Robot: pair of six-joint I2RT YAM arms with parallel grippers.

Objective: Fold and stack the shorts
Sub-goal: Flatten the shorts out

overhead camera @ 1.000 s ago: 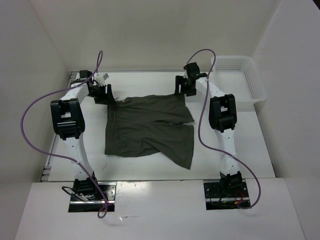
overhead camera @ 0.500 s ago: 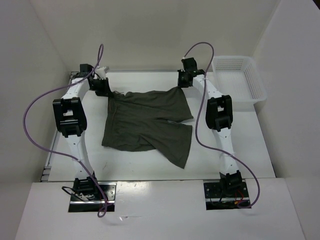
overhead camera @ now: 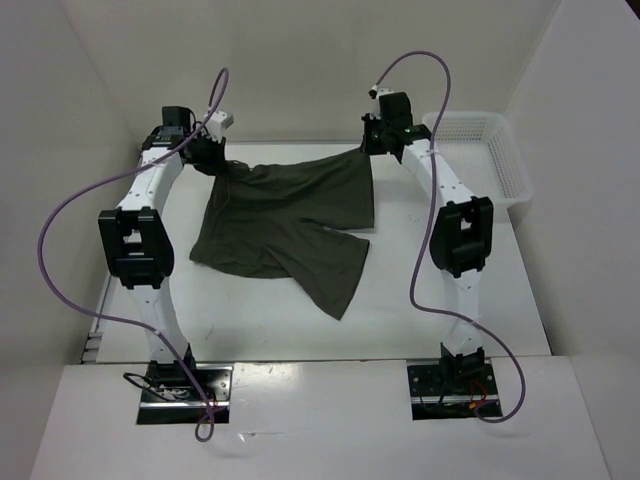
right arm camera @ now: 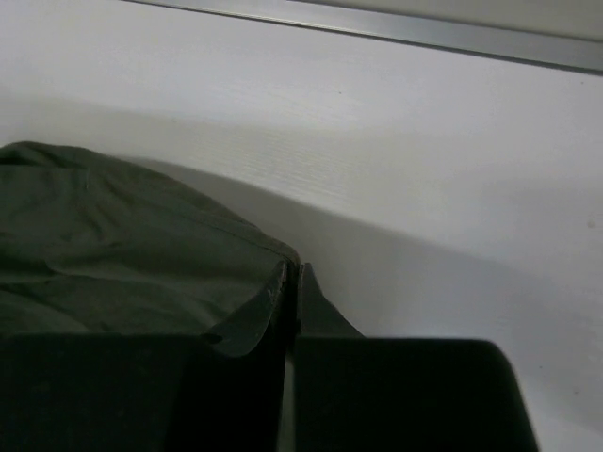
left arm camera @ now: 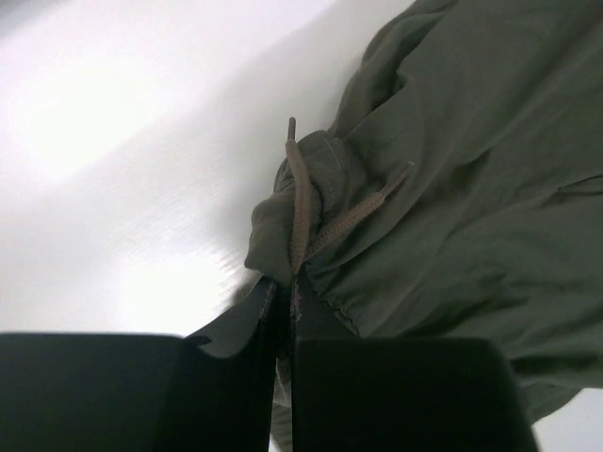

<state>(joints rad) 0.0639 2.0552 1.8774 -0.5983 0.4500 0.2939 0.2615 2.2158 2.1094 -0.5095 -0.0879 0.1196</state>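
Observation:
The dark olive-green shorts (overhead camera: 290, 215) hang stretched between both arms at the far side of the table, their lower part trailing on the white tabletop. My left gripper (overhead camera: 212, 160) is shut on the far left corner at the waistband, where a tan drawstring (left arm camera: 303, 193) dangles beside the pinched cloth (left arm camera: 283, 235). My right gripper (overhead camera: 372, 148) is shut on the far right corner of the shorts (right arm camera: 141, 254); the hem edge sits between its fingertips (right arm camera: 290, 275). One leg of the shorts points toward the near side of the table.
A white mesh basket (overhead camera: 488, 160) stands at the far right of the table, just right of the right arm. White walls close in the table on three sides. Purple cables loop off both arms.
Both grippers closed on the far corners of the shorts and rose toward the back wall. The cloth lifted and stretched between them, its lower edge dragging away from the near side.

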